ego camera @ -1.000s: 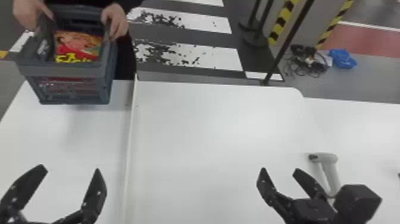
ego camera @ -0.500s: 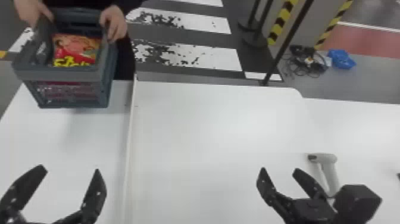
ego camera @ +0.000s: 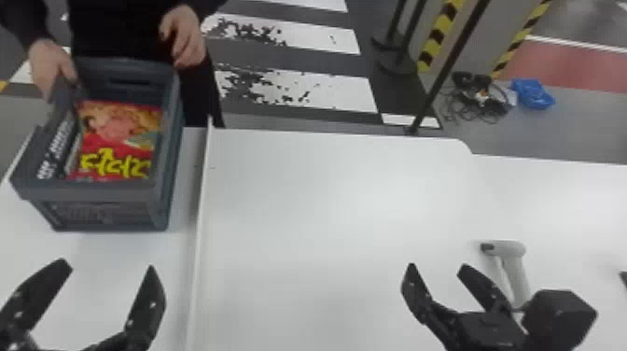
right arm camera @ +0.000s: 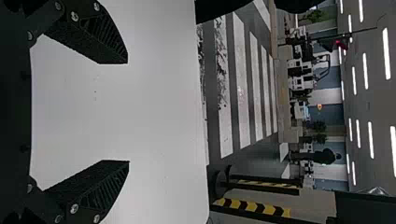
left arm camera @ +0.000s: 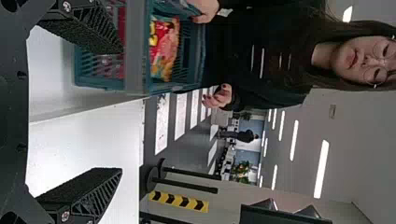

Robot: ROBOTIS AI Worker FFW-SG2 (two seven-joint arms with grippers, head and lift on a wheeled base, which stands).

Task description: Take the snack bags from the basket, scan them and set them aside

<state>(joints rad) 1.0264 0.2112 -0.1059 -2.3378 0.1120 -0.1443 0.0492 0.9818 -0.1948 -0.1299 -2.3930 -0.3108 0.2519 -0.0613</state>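
On the worktop, the basket sat with a red snack bag inside, a person's hand touching it. The left pincer and right pincer were spread wide.

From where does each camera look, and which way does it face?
Head view: on the head, forward and down at the table, basket and scanner; left claw, right claw and a person's hands show.
Left wrist view: on the left wrist, past its claw's fingers toward basket and person.
Right wrist view: on the right wrist, past its claw's fingers over the table.
Head and left wrist views share the basket and hands.
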